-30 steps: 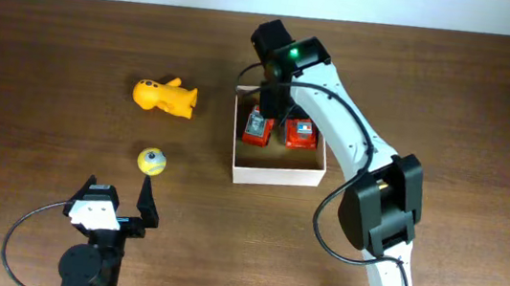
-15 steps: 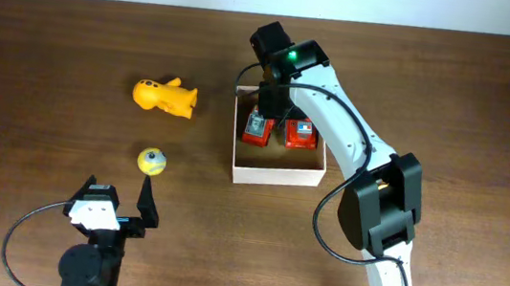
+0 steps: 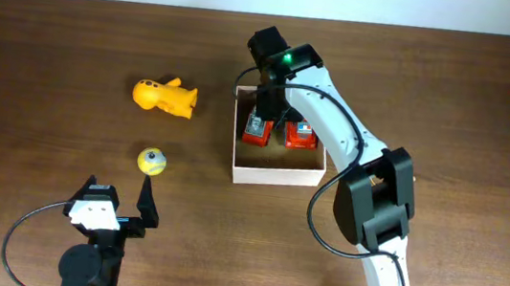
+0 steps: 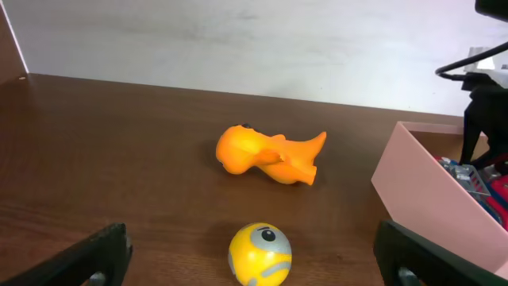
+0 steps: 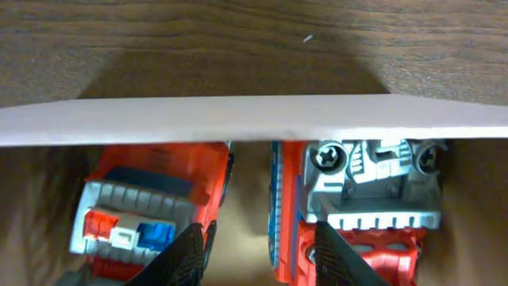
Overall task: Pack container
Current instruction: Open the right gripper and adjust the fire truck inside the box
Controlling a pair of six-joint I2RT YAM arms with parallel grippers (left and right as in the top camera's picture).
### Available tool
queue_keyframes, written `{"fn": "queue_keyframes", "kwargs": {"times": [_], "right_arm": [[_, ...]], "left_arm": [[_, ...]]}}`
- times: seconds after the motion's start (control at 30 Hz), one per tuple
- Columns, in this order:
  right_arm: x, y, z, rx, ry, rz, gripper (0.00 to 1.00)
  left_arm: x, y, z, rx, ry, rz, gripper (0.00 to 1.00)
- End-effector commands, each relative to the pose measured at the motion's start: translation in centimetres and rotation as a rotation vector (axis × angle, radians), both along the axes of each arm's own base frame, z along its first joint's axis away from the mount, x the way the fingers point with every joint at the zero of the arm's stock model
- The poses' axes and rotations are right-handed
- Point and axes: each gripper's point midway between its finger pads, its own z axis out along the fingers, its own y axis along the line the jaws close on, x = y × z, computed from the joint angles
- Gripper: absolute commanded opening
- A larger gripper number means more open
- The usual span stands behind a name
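**A:** From overhead, where is the container point(image 3: 275, 175) sitting?

**B:** It is sitting on the brown table point(image 3: 452, 108), a little right of centre, open side facing up. One red truck point(image 3: 257, 127) and a second red truck point(image 3: 301, 135) are lying side by side in its far half. The near half is showing bare tan floor.

**A:** And the right gripper point(image 3: 274, 114)?

**B:** It is hanging over the far part of the container, pointing down between the two trucks. From up here I cannot tell how far its jaws are standing apart.

**A:** What is lying outside?

**B:** An orange figure point(image 3: 166, 96) is lying on its side, well left of the container. A yellow ball point(image 3: 152, 160) is resting nearer the left gripper point(image 3: 118, 190), which is standing wide open and gripping nothing.

**A:** What is the left wrist camera showing?

**B:** Its two fingers point(image 4: 103, 253) are sitting in the bottom corners, spread wide. The ball is lying between and beyond them, touching neither. The figure is lying farther off, and the container's wall is rising at the right edge.

**A:** And the right wrist camera?

**B:** It is looking down into the container past one white wall. The fingertips point(image 5: 190, 253) are standing partway apart above the gap between the trucks, one tip overlapping a truck's edge. Nothing is being clamped between them.
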Motion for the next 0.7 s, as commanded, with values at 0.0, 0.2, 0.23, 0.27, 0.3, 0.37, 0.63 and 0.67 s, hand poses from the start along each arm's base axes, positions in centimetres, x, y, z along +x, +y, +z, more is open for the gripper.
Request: {"fn": "queue_keyframes", "kwargs": {"times": [0.0,0.2,0.23,0.27,0.3,0.37,0.63,0.67], "right_arm": [[0.0,-0.2,-1.2,-0.017,0.013,-0.010,0.40],[0.4,0.0,-2.1,-0.015,0.011,-0.009,0.40],[0.5,0.0,-2.3,-0.016,0.012,-0.005,0.40],[0.5,0.0,-2.4,-0.017,0.013,-0.003,0.40],[0.5,0.1,-2.6,-0.018,0.015,0.004,0.40],[0.5,0.1,-2.9,-0.021,0.020,0.013,0.41],[0.5,0.5,-3.2,-0.010,0.026,0.046,0.40],[0.5,0.5,-3.2,-0.010,0.025,0.046,0.40]], "left_arm": [[0.0,-0.1,-0.2,-0.003,0.001,-0.006,0.99],[0.0,-0.1,-0.2,-0.003,0.001,-0.006,0.99],[0.0,-0.1,-0.2,-0.004,0.001,-0.006,0.99],[0.0,-0.1,-0.2,-0.004,0.001,-0.006,0.99],[0.0,-0.1,-0.2,-0.003,0.001,-0.006,0.99],[0.0,-0.1,-0.2,-0.003,0.001,-0.006,0.99],[0.0,-0.1,-0.2,-0.003,0.001,-0.006,0.99],[0.0,-0.1,-0.2,-0.004,0.001,-0.006,0.99]]}}
